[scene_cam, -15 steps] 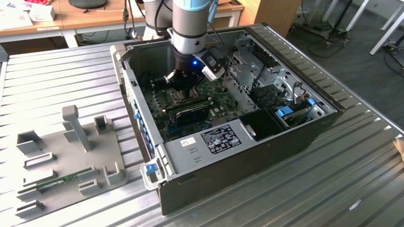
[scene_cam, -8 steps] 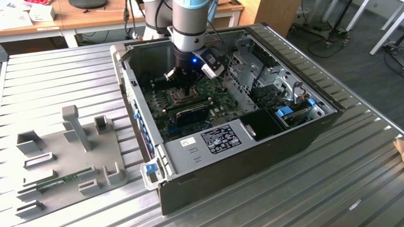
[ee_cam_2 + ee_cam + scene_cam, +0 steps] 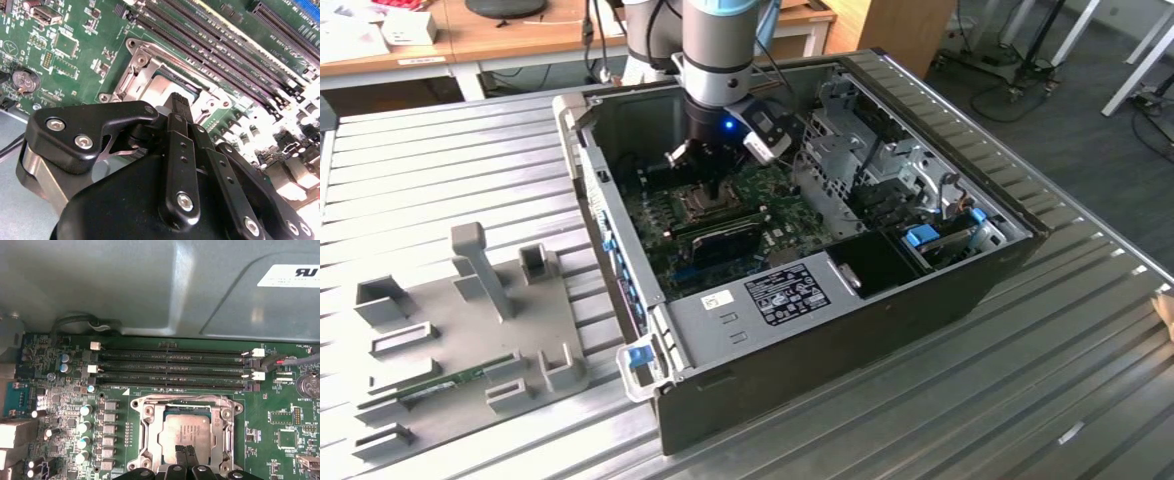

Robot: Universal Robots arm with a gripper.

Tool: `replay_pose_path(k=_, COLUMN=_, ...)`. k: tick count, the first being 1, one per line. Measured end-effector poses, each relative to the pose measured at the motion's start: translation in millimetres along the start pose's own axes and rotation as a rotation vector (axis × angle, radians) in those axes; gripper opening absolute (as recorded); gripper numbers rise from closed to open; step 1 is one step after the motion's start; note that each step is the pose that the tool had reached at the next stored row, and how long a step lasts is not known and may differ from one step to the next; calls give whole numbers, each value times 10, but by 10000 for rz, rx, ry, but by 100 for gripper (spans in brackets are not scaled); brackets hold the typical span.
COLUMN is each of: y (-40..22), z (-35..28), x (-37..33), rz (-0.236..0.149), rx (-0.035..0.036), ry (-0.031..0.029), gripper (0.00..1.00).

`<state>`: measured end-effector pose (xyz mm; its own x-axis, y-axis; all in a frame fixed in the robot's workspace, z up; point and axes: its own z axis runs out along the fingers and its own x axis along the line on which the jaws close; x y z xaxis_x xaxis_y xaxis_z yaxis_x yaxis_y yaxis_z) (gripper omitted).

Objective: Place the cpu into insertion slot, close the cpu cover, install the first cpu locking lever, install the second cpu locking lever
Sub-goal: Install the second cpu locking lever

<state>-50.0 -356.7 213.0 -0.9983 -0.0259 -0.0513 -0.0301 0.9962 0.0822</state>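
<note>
- Inside the open computer case (image 3: 854,300), lying on its side on the ribbed metal table (image 3: 1067,380), you find the arm reaching straight down onto the green circuit board (image 3: 761,190), toward the exterior view's left half of the case.
- On that board, locate the long black memory slots (image 3: 175,367). The insertion slot (image 3: 150,412) sits just beside them, its silver rim running parallel to their long axis.
- Note the cpu cover (image 3: 182,401): in the first wrist view its frame lies down flat around the chip, so judge it as closed.
- Find the cpu (image 3: 187,432) seated in the slot, its pale metal top showing through the cover's cut-out.
- Observe the gripper (image 3: 185,451): its fingertips are pressed together with nothing between them, and they point at the chip's near edge, touching it or just above it; you cannot tell which.
- Treat the cpu as lying directly beneath and slightly ahead of the fingertips, between them and the memory slots.
- The locking levers cannot be made out clearly.
</note>
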Motion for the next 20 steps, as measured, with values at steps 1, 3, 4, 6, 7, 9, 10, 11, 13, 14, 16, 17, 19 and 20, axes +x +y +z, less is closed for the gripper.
replay_pose_path(k=1, y=6, z=1, x=0, rz=0, rx=0, ry=0, gripper=10)
replay_pose_path(k=3, y=15, z=1, x=-1, rz=-1, rx=1, ry=0, gripper=10)
replay_pose_path(k=4, y=15, z=1, x=-4, rz=-2, rx=0, ry=1, gripper=10)
replay_pose_path(k=6, y=15, z=2, x=-20, rz=1, rx=0, ry=1, gripper=10)
replay_pose_path(k=7, y=15, z=3, x=-27, rz=2, rx=0, ry=2, gripper=10)
replay_pose_path(k=9, y=18, z=3, x=-31, rz=3, rx=0, ry=3, gripper=10)
replay_pose_path(k=10, y=18, z=1, x=-32, rz=5, rx=0, ry=14, gripper=10)
replay_pose_path(k=11, y=18, z=-3, x=-32, rz=6, rx=0, ry=31, gripper=10)
replay_pose_path(k=13, y=20, z=-21, x=-36, rz=11, rx=-1, ry=90, gripper=10)
replay_pose_path(k=14, y=20, z=-28, x=-37, rz=13, rx=-3, ry=119, gripper=10)
replay_pose_path(k=16, y=21, z=-31, x=-38, rz=17, rx=-6, ry=139, gripper=10)
replay_pose_path(k=17, y=21, z=-31, x=-38, rz=17, rx=-6, ry=141, gripper=10)
replay_pose_path(k=19, y=27, z=-32, x=-39, rz=16, rx=-4, ry=143, gripper=10)
replay_pose_path(k=20, y=32, z=-32, x=-39, rz=16, rx=-3, ry=143, gripper=10)
